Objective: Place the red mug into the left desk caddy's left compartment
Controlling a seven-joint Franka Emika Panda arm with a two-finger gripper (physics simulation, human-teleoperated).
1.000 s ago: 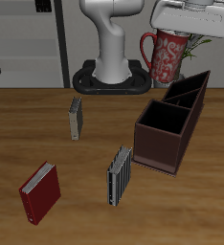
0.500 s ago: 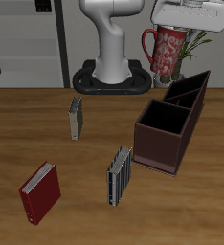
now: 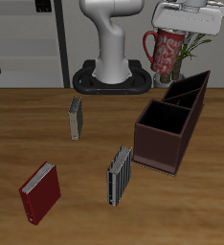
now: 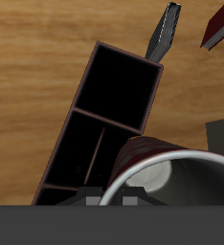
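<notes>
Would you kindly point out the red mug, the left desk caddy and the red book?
red mug [image 3: 165, 51]: exterior view, speckled side wall.
left desk caddy [image 3: 160, 151]: exterior view, outer front wall.
red book [image 3: 41, 191]: exterior view, cover.

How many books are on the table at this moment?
3. A red book lies nearest the table's front edge, a grey striped book stands beside the left desk caddy, and a small grey book stands farther back. None seems hidden.
</notes>
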